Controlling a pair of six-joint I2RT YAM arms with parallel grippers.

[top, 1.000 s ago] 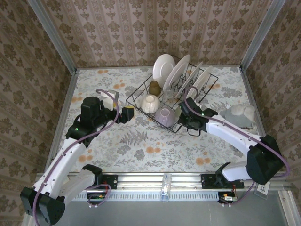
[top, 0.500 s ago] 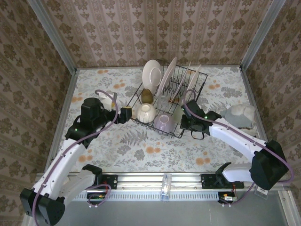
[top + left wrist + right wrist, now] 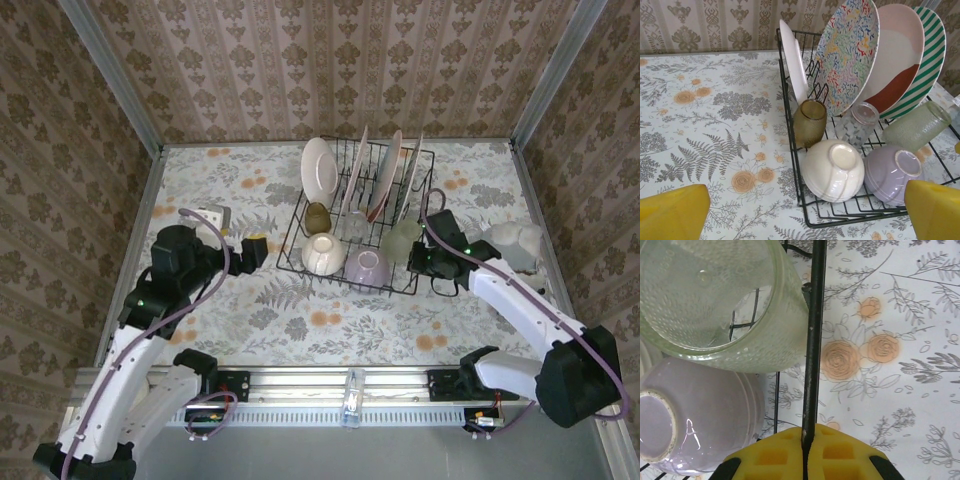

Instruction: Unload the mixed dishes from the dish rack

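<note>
Rack (image 3: 812,340): black wire basket on the floral worktop (image 3: 700,125), right of centre; every dish listed here sits in it.
Right gripper (image 3: 806,462): jaws clenched on the rack's right rim wire, which is pinched between the yellow pads. It is grasping the rack, not a dish.
Left gripper (image 3: 255,248): jaws released wide and holding nothing, over the worktop just beside the rack's near left corner, facing the bowls.
Plates: four stand on edge in the far tines: white plate (image 3: 795,65), patterned plate (image 3: 850,50), pink plate (image 3: 897,55), striped plate (image 3: 935,45). Probably stiff, smooth and chippable; take each by its top rim and lift straight up clear of the tines.
Cream bowl (image 3: 832,170): near left corner, tipped with its foot towards the left wrist camera. The rounded glazed back gives no purchase, so pinch the rim.
Lilac bowl (image 3: 890,175): just beside the cream bowl, tipped the same way; the same hold applies.
Amber cup (image 3: 809,122): against the left wall behind the cream bowl, mouth down; grip it round the body.
Glass (image 3: 860,122): between the amber cup and the green cup, base outward. Likely the most fragile and slippery, so grip it gently.
Green cup (image 3: 917,125): on its side by the right rim, close to the right gripper; its pebbled wall should hold well.
Rack handling: likely light and apt to slide when a dish is tugged, so the right grip looks like a steadying hold.
</note>
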